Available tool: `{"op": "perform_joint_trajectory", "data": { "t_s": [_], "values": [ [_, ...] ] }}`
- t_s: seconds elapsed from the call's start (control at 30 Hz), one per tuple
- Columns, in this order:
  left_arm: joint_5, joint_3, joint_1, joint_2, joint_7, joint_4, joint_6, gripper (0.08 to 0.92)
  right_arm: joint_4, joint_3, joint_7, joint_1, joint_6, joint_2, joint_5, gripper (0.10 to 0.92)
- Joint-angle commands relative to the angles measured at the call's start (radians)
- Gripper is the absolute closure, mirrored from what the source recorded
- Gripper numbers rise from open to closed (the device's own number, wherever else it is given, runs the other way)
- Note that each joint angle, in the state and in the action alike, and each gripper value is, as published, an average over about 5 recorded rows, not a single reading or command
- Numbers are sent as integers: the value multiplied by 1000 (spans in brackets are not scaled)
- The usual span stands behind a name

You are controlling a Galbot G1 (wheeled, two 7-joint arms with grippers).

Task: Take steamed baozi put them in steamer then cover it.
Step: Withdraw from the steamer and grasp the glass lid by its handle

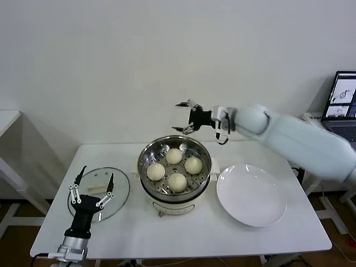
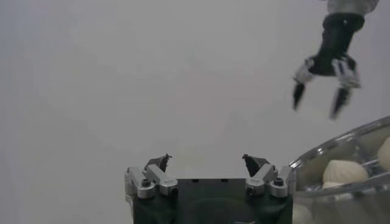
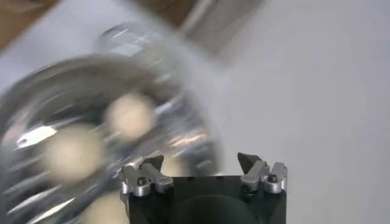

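Four soft baozi (image 1: 174,168) sit in the steamer (image 1: 174,189); the spread left hand (image 1: 92,190) hovers over the slick, breakable glass lid (image 1: 99,193), best gripped by its handle; right hand (image 1: 182,117) spread, empty.

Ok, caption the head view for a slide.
Four baozi in the steamer; glass lid waits under the open left gripper.

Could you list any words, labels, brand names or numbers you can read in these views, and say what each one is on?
No text can be read in any view.
Laptop screen: shows a window at the table's far right, its content too small to read.
Steamer, glass lid, white plate, left gripper, right gripper: no visible markings.
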Motion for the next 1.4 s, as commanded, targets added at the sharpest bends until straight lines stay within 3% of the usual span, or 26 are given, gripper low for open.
{"op": "perform_joint_trajectory", "data": {
  "t_s": [0.03,0.27,0.5,0.8,1.4],
  "values": [
    [346,-27,-63,22,-84,117,27,177,121,807,538,-801,126,-88,-40,203],
    [557,-79,-83,54,-67,210,45,177,117,1101,479,-1179,182,66,-156,203],
    [721,-116,-85,84,-55,336,67,177,114,1232,423,-1375,247,233,-238,203],
    [826,-121,-119,47,-61,455,77,177,121,1227,403,-1432,272,330,-310,203],
    [838,-56,-280,27,-110,579,109,177,93,1212,393,-1433,277,392,-362,203]
  ]
}}
